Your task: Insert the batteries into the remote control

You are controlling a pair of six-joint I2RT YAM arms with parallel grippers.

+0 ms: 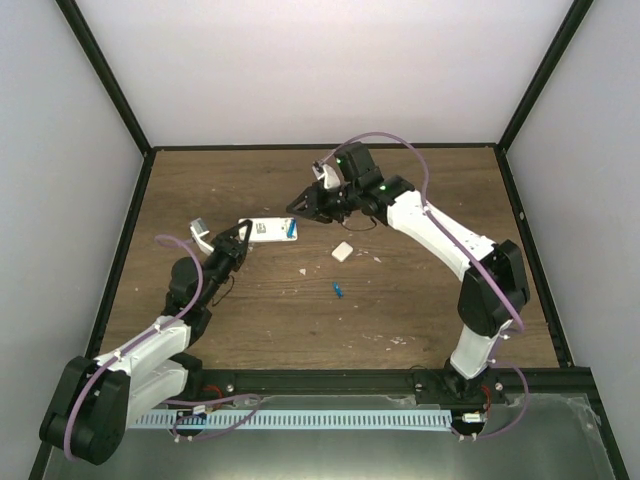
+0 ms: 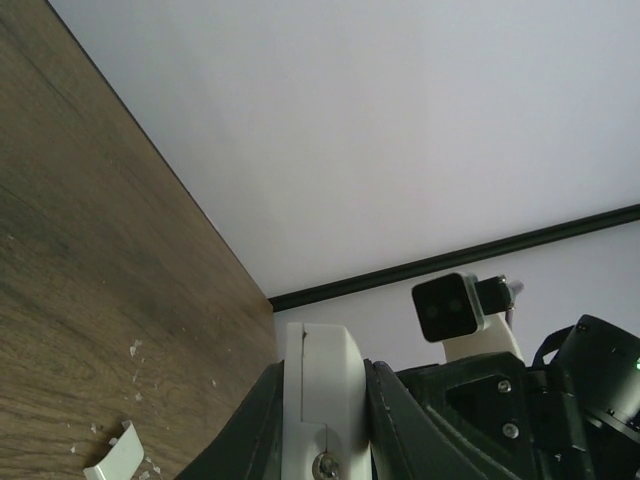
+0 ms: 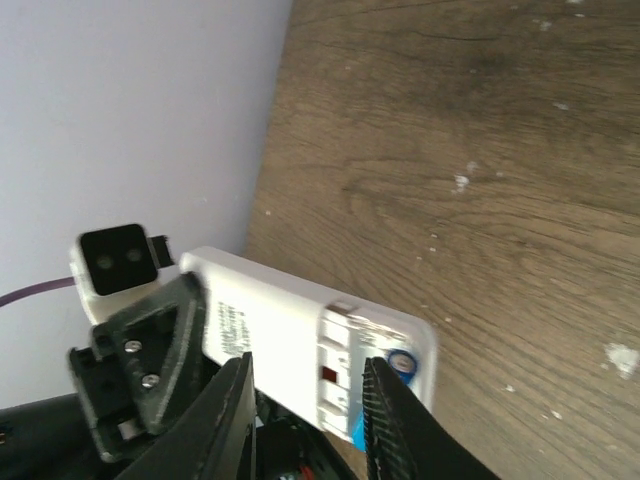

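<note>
Remote [image 1: 268,230] is clamped in my left gripper [image 1: 244,236] and held off the table [image 1: 430,300], with its back turned toward the other arm. I read that as a fixture hold, so the open bay at its far end is presented for loading. One battery [image 3: 400,362] shows at that end, its round cap just beside one finger in the right wrist view.

My right gripper [image 1: 306,206] is at that same end, fingers a little apart and just short of the bay, probably to seat or steady the battery. They do not pinch it yet, though a finger covers most of it.

The second battery [image 1: 338,290] lies loose on the wood, well apart from both grippers. The cover [image 1: 342,251] lies between it and the remote, presumably parked until both are in.
</note>
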